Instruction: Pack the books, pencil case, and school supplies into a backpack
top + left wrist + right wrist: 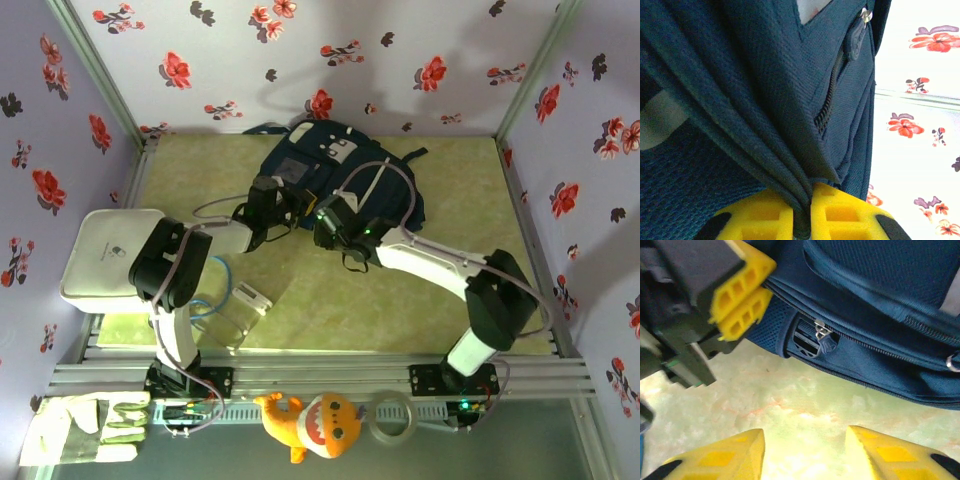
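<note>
The navy backpack (335, 165) lies at the back of the green mat, front pocket up. My left gripper (268, 200) is at its near-left edge, and its yellow fingers (770, 215) are shut on a bunched fold of the backpack (765, 100) fabric beside a zipper (830, 102). My right gripper (330, 228) hovers at the bag's near edge. In the right wrist view it (805, 450) stands open over bare mat, just short of the backpack (880, 300) and a zipper pull (827, 342). The left gripper's fingers (742, 295) show there at the upper left. The books are out of view.
A white flat tray (105, 255) sits at the left edge. A clear plastic pouch (228, 320) and a small white block (251, 297) lie near the left arm's base. Floral walls close three sides. A glove (85, 428), a toy shark (310, 425) and a tape roll (395, 415) lie below the front rail.
</note>
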Controlling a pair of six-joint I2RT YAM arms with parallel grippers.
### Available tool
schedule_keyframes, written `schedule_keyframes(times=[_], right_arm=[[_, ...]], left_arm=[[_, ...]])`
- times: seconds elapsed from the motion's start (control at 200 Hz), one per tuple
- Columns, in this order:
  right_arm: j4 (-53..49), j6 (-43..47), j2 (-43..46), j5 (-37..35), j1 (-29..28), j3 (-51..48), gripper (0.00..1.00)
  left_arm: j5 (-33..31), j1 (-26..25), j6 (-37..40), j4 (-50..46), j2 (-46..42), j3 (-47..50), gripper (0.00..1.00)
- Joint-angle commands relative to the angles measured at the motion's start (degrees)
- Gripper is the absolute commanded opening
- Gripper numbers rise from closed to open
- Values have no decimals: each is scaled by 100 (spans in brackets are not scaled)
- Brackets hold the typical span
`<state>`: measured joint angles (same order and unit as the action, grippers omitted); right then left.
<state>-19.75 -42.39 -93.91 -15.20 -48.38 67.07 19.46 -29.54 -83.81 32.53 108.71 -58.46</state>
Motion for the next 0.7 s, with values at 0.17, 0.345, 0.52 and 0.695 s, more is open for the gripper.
schedule_keyframes(times=[0.17,0.345,0.52,0.695], right_arm=[[528,-479,-576,-755,19,209,37],[391,-444,-956,-972,118,536,33],[301,-296,-1154,-1147,190,762,31],[457,-147,-1204,-1209,263,777,25]], left_arm=[[286,-140,53,421,-448,62,0],[286,-149,36,442,-421,28,0],[284,-149,58,412,-433,10,0],[286,-157,66,433,-448,40,0]])
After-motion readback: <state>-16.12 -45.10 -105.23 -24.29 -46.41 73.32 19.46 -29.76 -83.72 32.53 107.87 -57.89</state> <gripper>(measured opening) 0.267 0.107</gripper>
